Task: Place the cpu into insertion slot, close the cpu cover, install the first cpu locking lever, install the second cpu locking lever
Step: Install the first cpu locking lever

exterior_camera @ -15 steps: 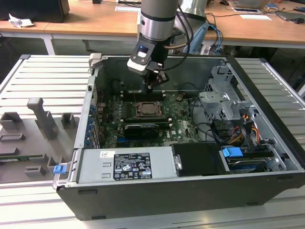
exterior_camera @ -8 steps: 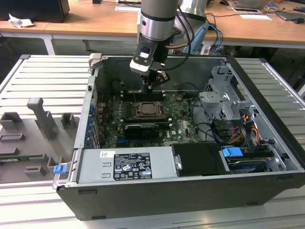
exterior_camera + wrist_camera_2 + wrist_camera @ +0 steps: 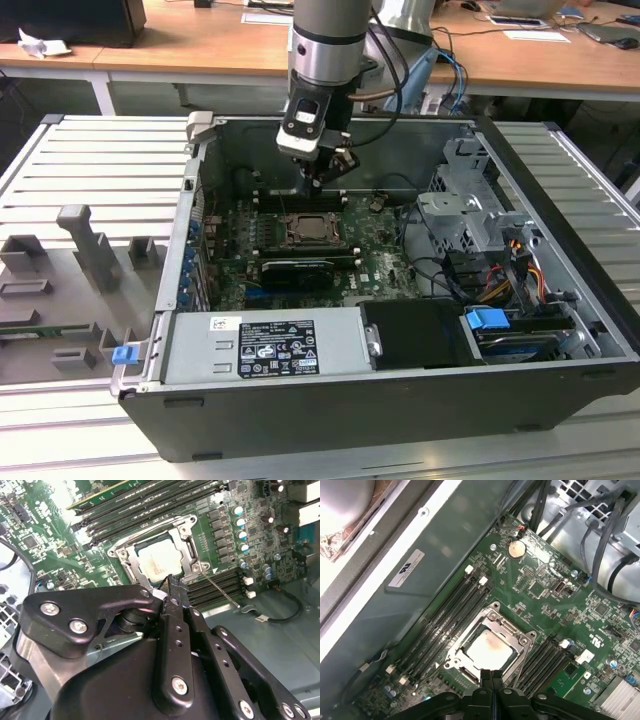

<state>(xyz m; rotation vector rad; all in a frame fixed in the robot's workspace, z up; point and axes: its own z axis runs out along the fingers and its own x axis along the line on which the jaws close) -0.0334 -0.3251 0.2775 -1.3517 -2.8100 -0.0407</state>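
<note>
Leftmost, at the exterior view's left, grey moulded fixtures [image 3: 90,260] sit on the ribbed metal table [image 3: 80,150], just beside the open computer case [image 3: 330,430]. Along the lower part of the case lies the grey power supply [image 3: 265,345]. In the upper middle of the frame the gripper [image 3: 318,183] hangs over the green circuit board [image 3: 385,265], close above the insertion slot [image 3: 344,240]. In both wrist views the cpu [image 3: 160,562] lies flat in that slot. The cpu cover [image 3: 131,565] is down around it, and the chip's silver top shows through the cut-out. The fingers [image 3: 486,680] are pressed together with nothing between them, their tips near the socket's edge. A thin metal lever [image 3: 222,590] slants out from one corner of the socket. At the exterior view's right stands the drive cage [image 3: 470,215].
</note>
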